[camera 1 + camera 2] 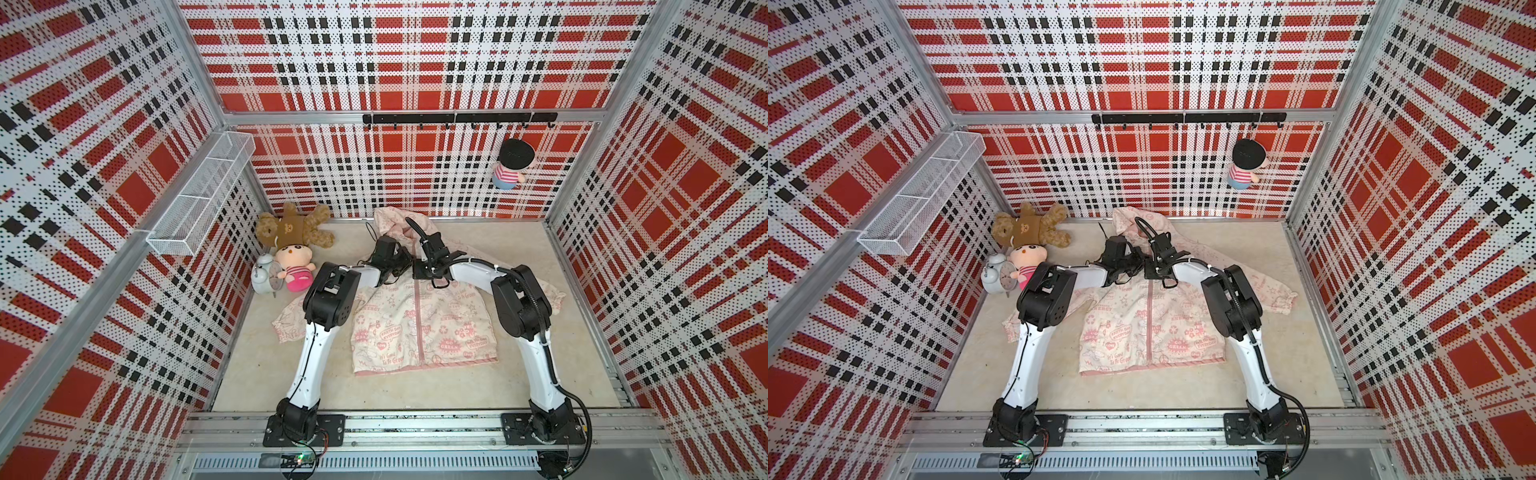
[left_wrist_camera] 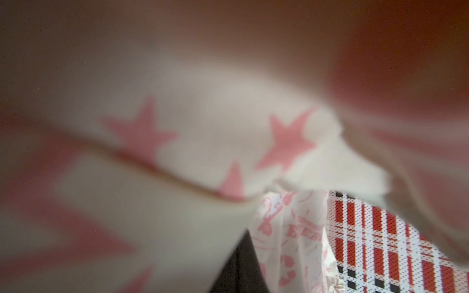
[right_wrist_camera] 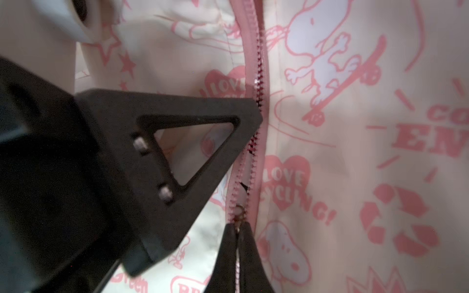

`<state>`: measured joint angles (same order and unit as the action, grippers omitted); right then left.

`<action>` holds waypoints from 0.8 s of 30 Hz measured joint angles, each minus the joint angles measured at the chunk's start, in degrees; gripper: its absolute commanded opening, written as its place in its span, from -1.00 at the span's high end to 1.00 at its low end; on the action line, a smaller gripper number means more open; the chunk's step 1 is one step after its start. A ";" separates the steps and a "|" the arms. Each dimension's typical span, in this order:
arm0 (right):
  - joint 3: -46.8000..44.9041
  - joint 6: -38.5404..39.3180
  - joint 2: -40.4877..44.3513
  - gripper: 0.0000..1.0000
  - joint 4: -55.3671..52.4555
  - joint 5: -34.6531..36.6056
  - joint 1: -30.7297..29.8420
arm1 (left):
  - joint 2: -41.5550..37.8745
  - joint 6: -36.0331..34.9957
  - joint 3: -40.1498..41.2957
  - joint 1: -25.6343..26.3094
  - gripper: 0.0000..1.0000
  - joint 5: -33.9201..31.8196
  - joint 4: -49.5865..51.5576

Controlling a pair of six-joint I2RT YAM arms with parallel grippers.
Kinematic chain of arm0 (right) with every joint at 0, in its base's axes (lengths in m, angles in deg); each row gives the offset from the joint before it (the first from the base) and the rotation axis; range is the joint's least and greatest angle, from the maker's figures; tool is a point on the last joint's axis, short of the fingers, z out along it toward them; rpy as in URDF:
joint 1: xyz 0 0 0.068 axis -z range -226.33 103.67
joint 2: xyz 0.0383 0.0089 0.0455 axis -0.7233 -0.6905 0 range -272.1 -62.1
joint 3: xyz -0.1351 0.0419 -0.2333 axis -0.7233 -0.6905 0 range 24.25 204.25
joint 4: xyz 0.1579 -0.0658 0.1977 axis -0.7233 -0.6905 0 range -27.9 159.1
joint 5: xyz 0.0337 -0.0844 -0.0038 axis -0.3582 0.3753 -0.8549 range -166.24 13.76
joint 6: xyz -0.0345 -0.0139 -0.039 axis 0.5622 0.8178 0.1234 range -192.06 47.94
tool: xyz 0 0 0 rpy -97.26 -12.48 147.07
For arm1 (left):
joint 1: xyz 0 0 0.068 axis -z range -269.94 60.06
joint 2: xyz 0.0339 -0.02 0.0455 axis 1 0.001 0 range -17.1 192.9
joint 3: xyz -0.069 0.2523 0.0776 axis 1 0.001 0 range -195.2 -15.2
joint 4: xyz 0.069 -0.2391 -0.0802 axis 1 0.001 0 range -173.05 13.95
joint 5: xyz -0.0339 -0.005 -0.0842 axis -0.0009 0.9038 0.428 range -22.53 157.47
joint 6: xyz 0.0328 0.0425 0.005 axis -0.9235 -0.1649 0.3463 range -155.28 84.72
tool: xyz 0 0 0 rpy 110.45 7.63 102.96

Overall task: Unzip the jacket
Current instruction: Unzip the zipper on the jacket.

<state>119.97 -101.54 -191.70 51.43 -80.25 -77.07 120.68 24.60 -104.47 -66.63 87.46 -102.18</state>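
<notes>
The right gripper [image 3: 238, 229] is pinching the small metal zipper pull [image 3: 238, 213] between its two slim black fingertips, with the jaws drawn fully together on it. Beyond the pull, the pink front zipper [image 3: 256, 66] is running on with its two rows of teeth parted and an open gap showing. A black triangular finger [image 3: 198, 132] of the left gripper [image 1: 400, 267] is sitting with its tip at the zipper's edge. That gripper's jaws are closed. Whether cloth is caught between them cannot be told, as the left wrist view is showing only blurred star-printed fabric.

Both grippers are meeting at the neck of the child-size cream hooded jacket [image 1: 424, 328] with pink cartoon prints. It is lying front-up on the beige table top [image 1: 457, 390], with its hood toward the back wall. In both top views the front is looking closed from the grippers down to the pink hem [image 1: 419, 366]. By my reading the grasp is made, and nearly the whole pull toward the hem is remaining.
</notes>
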 measured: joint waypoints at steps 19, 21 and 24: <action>-6.91 -0.15 4.04 1.00 3.13 0.33 -1.49 | 1.38 4.37 0.63 -0.63 1.00 -0.46 -6.32; -7.34 -0.17 4.37 1.00 3.28 0.31 -1.62 | 1.38 4.39 0.74 -0.72 1.00 -0.50 -6.62; -7.61 -0.11 4.68 1.00 3.13 0.42 -1.77 | 1.36 4.31 1.07 -0.90 1.00 -0.46 -7.32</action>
<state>112.37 -101.65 -187.02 54.55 -79.83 -78.84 122.03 28.90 -103.40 -67.53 87.00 -109.50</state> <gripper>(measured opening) 0.047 0.045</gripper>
